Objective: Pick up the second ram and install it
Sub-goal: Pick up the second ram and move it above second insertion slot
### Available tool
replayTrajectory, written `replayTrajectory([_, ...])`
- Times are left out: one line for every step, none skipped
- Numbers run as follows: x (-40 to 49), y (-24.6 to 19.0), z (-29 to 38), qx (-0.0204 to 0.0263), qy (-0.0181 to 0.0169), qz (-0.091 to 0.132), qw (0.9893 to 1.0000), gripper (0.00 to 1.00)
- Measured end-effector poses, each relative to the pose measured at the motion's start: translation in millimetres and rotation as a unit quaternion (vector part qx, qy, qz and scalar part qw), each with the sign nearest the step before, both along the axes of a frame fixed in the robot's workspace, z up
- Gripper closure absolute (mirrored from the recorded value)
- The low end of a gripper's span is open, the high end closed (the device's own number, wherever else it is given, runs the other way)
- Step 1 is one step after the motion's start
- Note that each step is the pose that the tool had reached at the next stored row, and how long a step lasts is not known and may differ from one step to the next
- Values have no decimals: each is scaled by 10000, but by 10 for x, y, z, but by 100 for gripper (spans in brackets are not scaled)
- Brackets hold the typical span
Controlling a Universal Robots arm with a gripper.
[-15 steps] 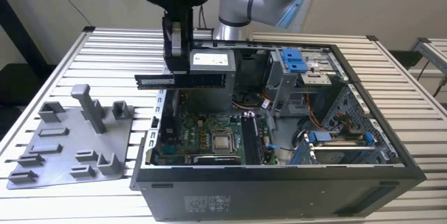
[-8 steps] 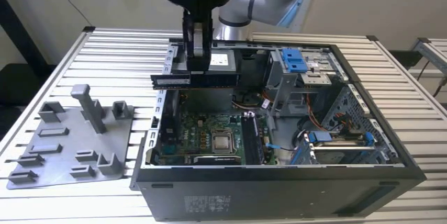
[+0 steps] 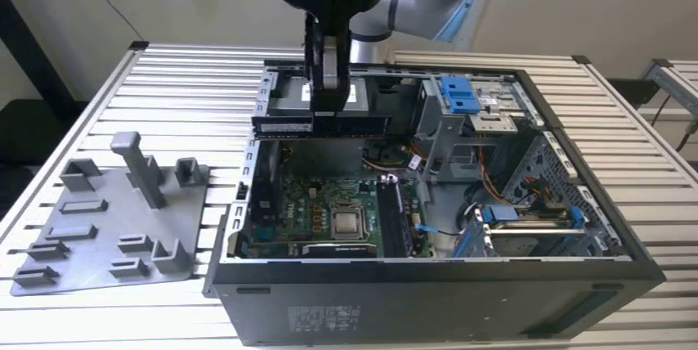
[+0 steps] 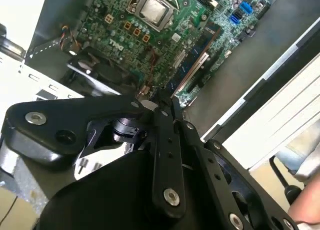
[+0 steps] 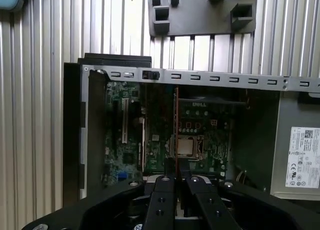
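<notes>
Slatted worktop (image 3: 185, 80) carries an open computer case (image 3: 436, 301), motherboard (image 3: 316, 195) facing up. Gripper (image 3: 326, 113) hangs above the case, jaws closed on the second ram (image 3: 284, 126), which is held level and clear of the board. Judged: carry step. Seating calls for the strip's edge lined up over the long sockets (image 3: 391, 215).

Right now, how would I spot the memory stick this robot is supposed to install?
Find the big open black computer case on the slatted metal table. Over it hangs the black gripper, clamped on a thin, flat, dark ram strip lying level. Unlike the long black sockets on the green motherboard, it is held up off the board.
</notes>
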State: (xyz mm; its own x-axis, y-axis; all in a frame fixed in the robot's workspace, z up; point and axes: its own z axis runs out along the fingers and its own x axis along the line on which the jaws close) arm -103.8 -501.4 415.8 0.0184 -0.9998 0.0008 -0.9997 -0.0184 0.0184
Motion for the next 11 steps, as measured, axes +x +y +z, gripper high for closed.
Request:
replayTrajectory([10,0,-1,0,0,-23,10000,86])
replayTrajectory([19,0,-2,0,0,-50,10000,86])
replayTrajectory([30,0,-2,-1,0,-73,10000,86])
replayTrajectory([48,0,-3,-1,0,-92,10000,86])
replayTrajectory([70,1,-2,-1,1,-102,9999,86])
replayTrajectory([103,0,-3,-1,0,-105,9999,86])
replayTrajectory([140,0,-3,-1,0,-106,9999,86])
replayTrajectory([178,0,-3,0,0,-106,9999,86])
replayTrajectory([217,0,-3,-1,1,-107,9999,86])
replayTrajectory([256,0,-3,-1,1,-107,9999,86])
replayTrajectory([295,0,-3,-1,1,-107,9999,86])
